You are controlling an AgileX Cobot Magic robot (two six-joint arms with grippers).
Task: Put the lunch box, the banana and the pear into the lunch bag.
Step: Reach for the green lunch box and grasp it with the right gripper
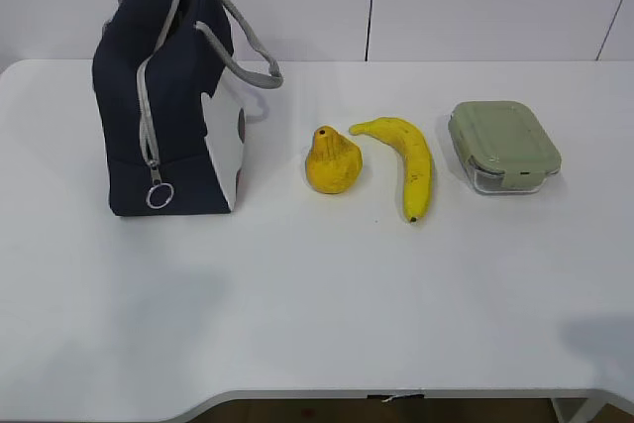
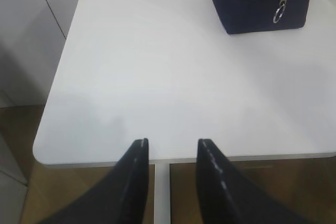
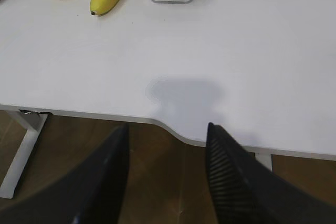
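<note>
One lunch bag [image 1: 163,101]; right of it, one pear [image 1: 332,160], one banana [image 1: 404,158], one lunch box [image 1: 503,144]. Two grippers, left [image 2: 170,145] and right [image 3: 168,128], parted, empty.

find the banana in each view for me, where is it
Exterior view: the banana lies right of centre, between the pear and the lunch box.
Left wrist view: not in it; only the bag's corner and the table show.
Right wrist view: its lower end sits at the top edge, left of centre.
Shared landmark: the pear, just left of the banana in the exterior and right wrist views.
</note>
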